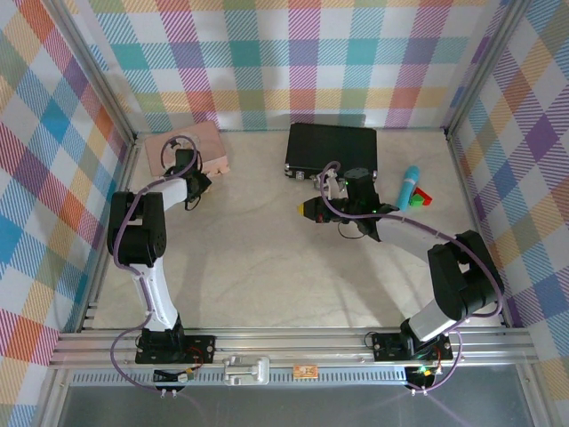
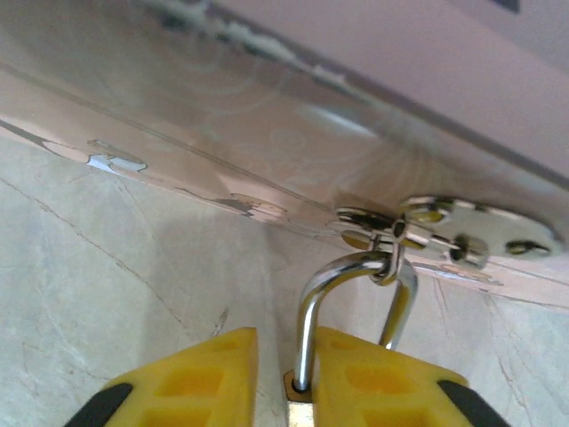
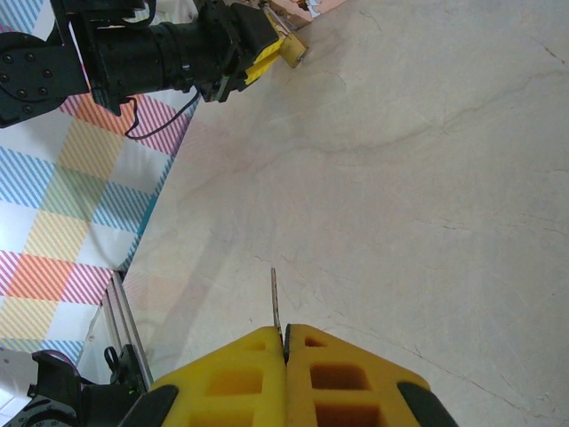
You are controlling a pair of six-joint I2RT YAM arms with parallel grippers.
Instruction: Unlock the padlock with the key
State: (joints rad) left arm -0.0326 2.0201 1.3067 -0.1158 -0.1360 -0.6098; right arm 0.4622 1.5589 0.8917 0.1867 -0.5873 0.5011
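Beyond right claw (image 1: 308,210): black case (image 1: 331,149), blue cylinder (image 1: 409,185)

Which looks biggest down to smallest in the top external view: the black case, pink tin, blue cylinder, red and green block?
1-2. black case and pink tin: nearly alike. The left arm covers part of the tin, so these two stay unranked.
3. blue cylinder
4. red and green block
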